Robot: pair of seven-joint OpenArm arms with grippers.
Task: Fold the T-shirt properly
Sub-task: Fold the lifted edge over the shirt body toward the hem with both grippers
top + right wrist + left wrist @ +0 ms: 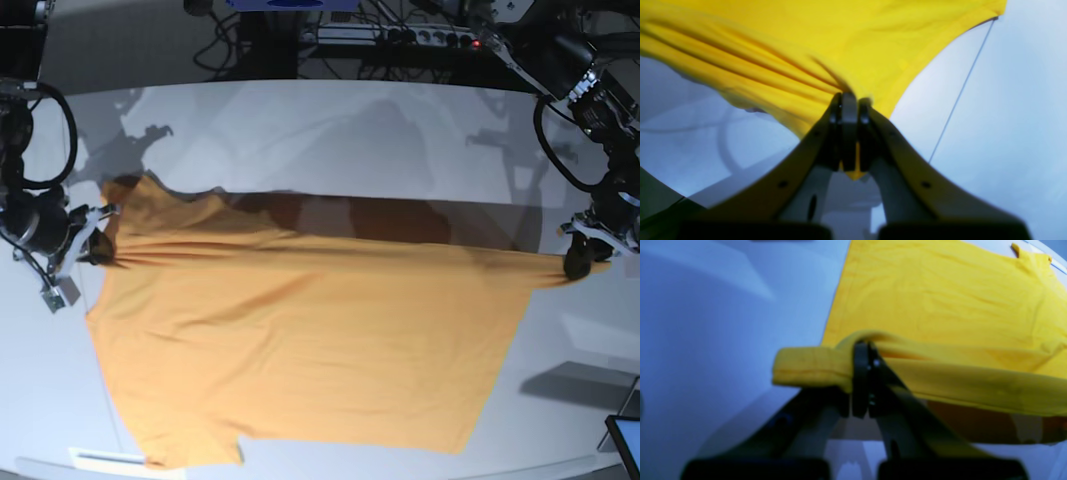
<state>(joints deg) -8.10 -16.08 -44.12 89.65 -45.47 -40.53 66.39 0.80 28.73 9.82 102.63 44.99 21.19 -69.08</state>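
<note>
The orange-yellow T-shirt [300,340] is spread across the white table [330,140], its far edge lifted and pulled taut between both arms. On the base view's right, my left gripper [577,262] is shut on the shirt's hem corner; in the left wrist view the left gripper [864,351] pinches a rolled fold of the T-shirt [940,306]. At the base view's left, my right gripper [98,247] is shut on the shoulder edge; the right wrist view shows the right gripper [850,100] clamping bunched T-shirt [806,43] cloth.
Cables and a power strip [430,35] lie behind the table's far edge. A dark screen corner [625,440] sticks in at the bottom right. A thin seam line [960,93] crosses the table surface.
</note>
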